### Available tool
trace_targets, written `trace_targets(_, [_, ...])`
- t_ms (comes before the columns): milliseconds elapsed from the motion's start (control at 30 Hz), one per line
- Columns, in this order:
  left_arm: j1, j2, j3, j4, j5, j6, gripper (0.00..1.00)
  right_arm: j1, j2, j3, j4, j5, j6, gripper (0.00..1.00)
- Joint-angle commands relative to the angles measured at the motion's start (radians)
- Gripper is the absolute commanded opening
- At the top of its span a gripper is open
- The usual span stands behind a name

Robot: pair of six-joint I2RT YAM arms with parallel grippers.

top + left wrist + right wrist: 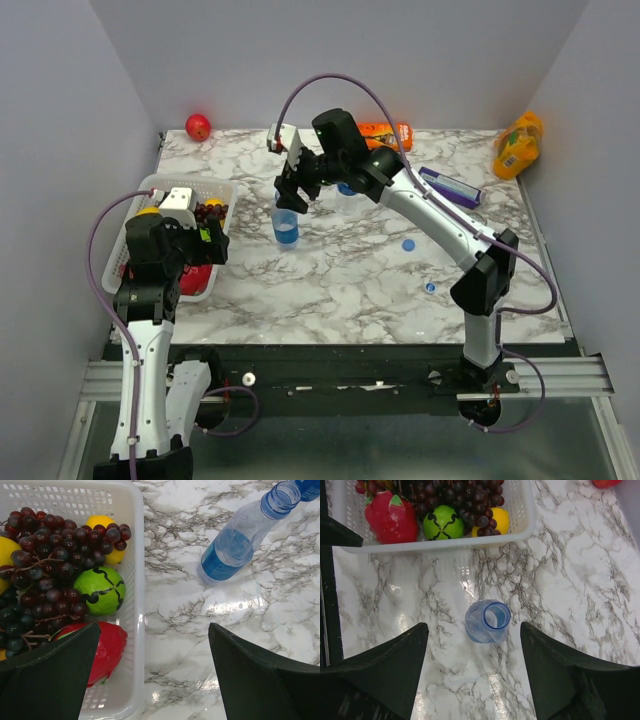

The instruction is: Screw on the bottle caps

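Note:
One clear bottle (285,228) with a blue label stands upright and uncapped mid-table. My right gripper (293,200) hangs over it. In the right wrist view the bottle's open neck (487,621) sits between the spread fingers of that gripper (473,630), untouched. A second bottle (347,189) is mostly hidden behind the right arm. Two blue bottle caps (407,244) (430,287) lie on the marble to the right. My left gripper (200,250) hovers open and empty over the basket's right rim (135,595). The left wrist view shows that gripper (154,630) and the near bottle (235,540).
A white basket (225,190) at the left holds grapes (50,555), a lemon, a green ball (100,590) and a red fruit (107,647). A red apple (198,126), an orange packet (385,130), a yellow-orange bag and a purple box (450,187) lie along the back and right.

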Motion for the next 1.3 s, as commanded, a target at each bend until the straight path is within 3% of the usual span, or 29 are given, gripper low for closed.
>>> trace_targets(0, [0.008,-0.013,0.002,0.016,0.027,-0.002,0.99,0.013,0.045,0.032,0.043,0.04,0.063,0.8])
trace_targets(533, [0.012,0.038,0.034,0.01,0.123,-0.013,0.99,0.019,0.162,0.06,0.095,0.147,0.053,0.66])
trace_targets(733, [0.012,0.082,0.046,0.019,0.175,-0.011,0.99,0.021,0.174,0.051,0.092,0.141,0.055,0.53])
trace_targets(933, [0.011,0.128,0.019,0.068,0.269,0.029,0.98,0.019,0.168,0.06,0.092,0.123,0.046,0.22])
trace_targets(1067, [-0.009,0.118,-0.094,0.256,0.404,0.09,0.99,0.019,0.105,0.054,0.065,0.118,0.04,0.01])
trace_targets(1167, [-0.049,0.122,-0.165,0.379,0.487,0.101,0.99,0.019,0.006,-0.004,0.04,0.08,-0.005,0.01])
trace_targets(1267, [-0.122,0.21,-0.15,0.378,0.523,0.142,0.99,0.015,-0.068,-0.025,-0.027,0.036,-0.034,0.01])
